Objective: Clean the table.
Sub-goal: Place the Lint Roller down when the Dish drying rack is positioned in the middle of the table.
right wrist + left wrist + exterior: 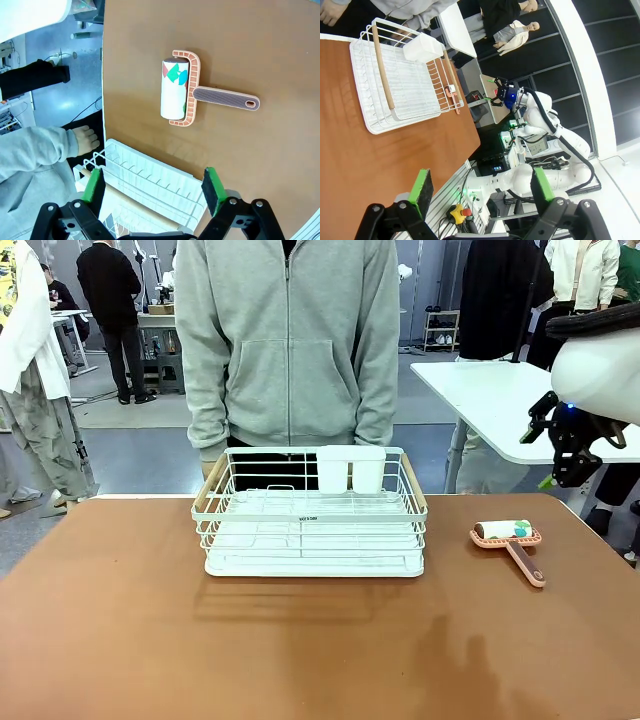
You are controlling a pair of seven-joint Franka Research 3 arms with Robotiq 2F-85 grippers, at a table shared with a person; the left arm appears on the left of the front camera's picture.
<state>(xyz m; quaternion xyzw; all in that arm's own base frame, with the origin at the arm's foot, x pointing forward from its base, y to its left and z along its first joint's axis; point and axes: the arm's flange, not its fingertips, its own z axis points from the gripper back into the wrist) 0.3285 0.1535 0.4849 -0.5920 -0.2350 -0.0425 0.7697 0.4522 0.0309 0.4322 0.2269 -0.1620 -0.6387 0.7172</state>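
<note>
Reddish-brown surface (120, 620), wide, matte, thin pale edge. Person in a grey hooded top (290, 340) stands at the far edge, behind the rack.

White wire dish rack (312, 515) sits on the surface near the middle of the far edge. Pale wooden handles at both short ends. White tray underneath it. A white two-part cup holder (350, 469) hangs inside the rack on its far side.

Lint roller (510, 540) lies flat on the surface toward the right edge, well apart from the rack. Salmon-coloured frame and handle, white roll with a green and red pattern. Handle points toward the near right corner. In the right wrist view the lint roller (187, 90) lies beyond the green pads, with the rack (145, 185) just beside the pincer's fingers.

Right pincer (152, 187): released, green-padded fingers spread wide, nothing between them. In the front view the right pincer (565, 445) hangs in the air above the right edge of the surface, not touching anything.

Left pincer (482, 187): released, fingers apart, nothing held. It hangs off a corner of the surface, looking across it at the rack (400, 82).

One hand of the person (85, 140) rests just off the far edge, near the rack.

A smaller white-topped table (490, 400) stands behind the right far corner.
</note>
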